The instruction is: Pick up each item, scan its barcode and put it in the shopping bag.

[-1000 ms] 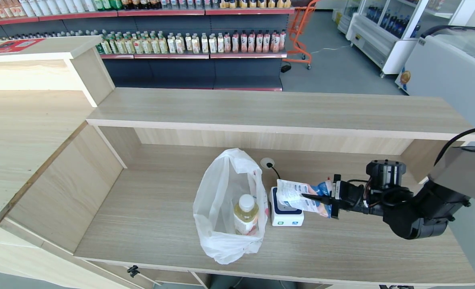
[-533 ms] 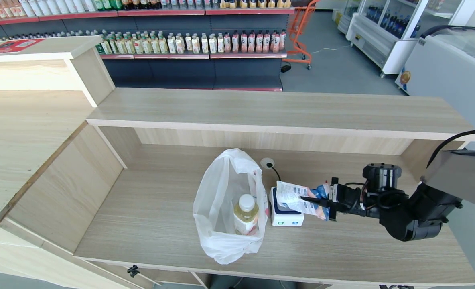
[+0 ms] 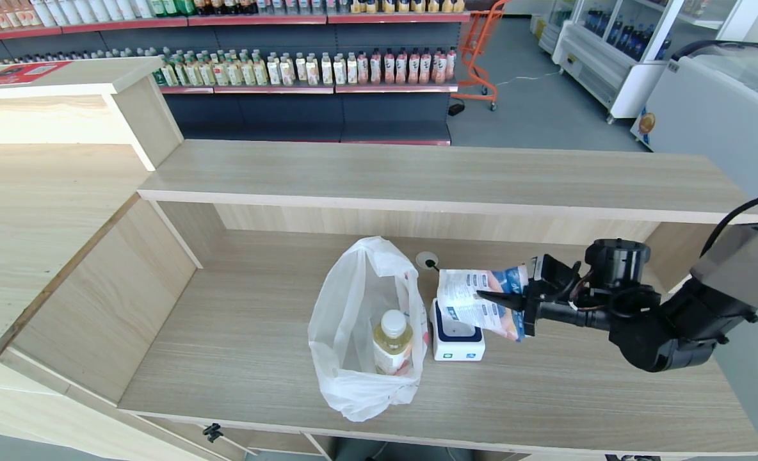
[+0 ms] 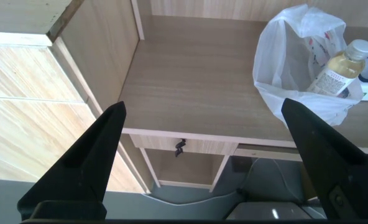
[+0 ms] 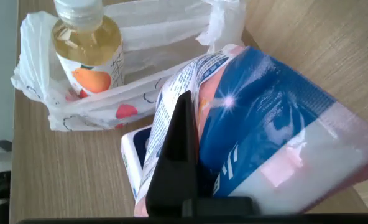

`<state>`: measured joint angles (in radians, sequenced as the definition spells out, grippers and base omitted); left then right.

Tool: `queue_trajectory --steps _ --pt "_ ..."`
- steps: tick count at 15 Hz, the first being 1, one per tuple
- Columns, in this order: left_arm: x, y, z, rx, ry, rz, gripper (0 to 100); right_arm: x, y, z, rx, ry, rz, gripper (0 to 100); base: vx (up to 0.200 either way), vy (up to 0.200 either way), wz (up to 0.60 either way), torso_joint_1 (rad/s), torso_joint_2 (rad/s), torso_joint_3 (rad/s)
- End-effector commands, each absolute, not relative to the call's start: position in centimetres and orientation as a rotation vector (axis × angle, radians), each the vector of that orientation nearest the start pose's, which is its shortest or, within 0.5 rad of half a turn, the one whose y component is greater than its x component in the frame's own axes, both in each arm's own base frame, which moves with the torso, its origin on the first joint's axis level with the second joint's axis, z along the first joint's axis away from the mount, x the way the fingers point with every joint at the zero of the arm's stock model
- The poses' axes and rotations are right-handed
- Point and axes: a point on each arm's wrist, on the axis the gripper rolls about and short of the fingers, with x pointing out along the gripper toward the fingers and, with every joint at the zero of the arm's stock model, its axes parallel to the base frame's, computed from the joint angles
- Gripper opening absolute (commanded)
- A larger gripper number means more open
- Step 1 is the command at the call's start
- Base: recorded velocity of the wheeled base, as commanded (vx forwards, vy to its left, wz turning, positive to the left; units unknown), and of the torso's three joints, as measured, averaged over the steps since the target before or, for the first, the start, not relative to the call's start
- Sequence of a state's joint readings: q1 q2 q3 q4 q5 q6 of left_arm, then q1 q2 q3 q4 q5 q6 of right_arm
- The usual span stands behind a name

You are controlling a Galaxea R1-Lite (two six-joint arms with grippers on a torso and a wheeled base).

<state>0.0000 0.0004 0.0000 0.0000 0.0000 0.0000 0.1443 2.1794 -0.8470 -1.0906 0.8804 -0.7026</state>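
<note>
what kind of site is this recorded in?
Most likely a small supermarket or convenience store checkout: shelves of bottled drinks behind a wooden counter, display fridges off to the right, and a barcode scanner beside a shopping bag, with the right gripper holding a snack packet over it.

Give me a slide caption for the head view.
Right hand holds a blue-and-white snack packet over the white scanner beside a white plastic bag.

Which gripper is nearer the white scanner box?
Right. The right gripper holds the snack packet over the scanner; the left gripper hangs off the front of the counter, beyond the shopping bag.
</note>
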Motion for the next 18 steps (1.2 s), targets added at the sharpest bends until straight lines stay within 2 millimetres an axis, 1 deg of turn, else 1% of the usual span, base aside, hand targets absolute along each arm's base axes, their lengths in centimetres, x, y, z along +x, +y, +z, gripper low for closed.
queue_trajectory --steps 1,2,3,4,5,6,7,8,9,10,11,12,14,16,18 --pt "-2.3 0.0 7.5 0.000 0.000 0.000 100 34.4 10.3 15.1 -0.358 -0.155 0.934 0 0.000 0.000 0.00 0.000 0.00 0.000" --pt "-2.3 0.0 7.5 0.000 0.000 0.000 100 34.2 11.0 15.7 -0.296 -0.124 0.908 0 0.000 0.000 0.00 0.000 0.00 0.000" --pt "-2.3 0.0 7.5 0.000 0.000 0.000 100 34.0 13.2 17.0 -0.153 -0.025 0.847 0 0.000 0.000 0.00 0.000 0.00 0.000" --pt "-2.3 0.0 7.5 0.000 0.000 0.000 100 34.4 14.8 17.4 -0.083 0.064 0.802 0 0.000 0.000 0.00 0.000 0.00 0.000" --pt "-2.3 0.0 7.5 0.000 0.000 0.000 100 34.7 16.4 16.7 -0.015 0.127 0.801 0 0.000 0.000 0.00 0.000 0.00 0.000" --pt "-2.3 0.0 7.5 0.000 0.000 0.000 100 35.1 17.7 15.5 0.057 0.183 0.807 0 0.000 0.000 0.00 0.000 0.00 0.000" --pt "-2.3 0.0 7.5 0.000 0.000 0.000 100 35.6 18.4 14.6 0.076 0.208 0.801 0 0.000 0.000 0.00 0.000 0.00 0.000" --pt "-2.3 0.0 7.5 0.000 0.000 0.000 100 36.8 19.7 12.7 0.095 0.248 0.767 0 0.000 0.000 0.00 0.000 0.00 0.000" --pt "-2.3 0.0 7.5 0.000 0.000 0.000 100 37.4 20.5 11.4 0.102 0.272 0.759 0 0.000 0.000 0.00 0.000 0.00 0.000" --pt "-2.3 0.0 7.5 0.000 0.000 0.000 100 37.9 21.1 10.2 0.099 0.291 0.762 0 0.000 0.000 0.00 0.000 0.00 0.000" --pt "-2.3 0.0 7.5 0.000 0.000 0.000 100 38.2 21.2 9.7 0.095 0.297 0.763 0 0.000 0.000 0.00 0.000 0.00 0.000" --pt "-2.3 0.0 7.5 0.000 0.000 0.000 100 39.1 21.8 8.5 0.091 0.308 0.762 0 0.000 0.000 0.00 0.000 0.00 0.000" --pt "-2.3 0.0 7.5 0.000 0.000 0.000 100 39.9 22.1 7.3 0.089 0.320 0.759 0 0.000 0.000 0.00 0.000 0.00 0.000" --pt "-2.3 0.0 7.5 0.000 0.000 0.000 100 40.1 22.3 6.2 0.068 0.333 0.764 0 0.000 0.000 0.00 0.000 0.00 0.000" --pt "-2.3 0.0 7.5 0.000 0.000 0.000 100 40.2 22.3 5.2 -0.008 0.324 0.777 0 0.000 0.000 0.00 0.000 0.00 0.000"
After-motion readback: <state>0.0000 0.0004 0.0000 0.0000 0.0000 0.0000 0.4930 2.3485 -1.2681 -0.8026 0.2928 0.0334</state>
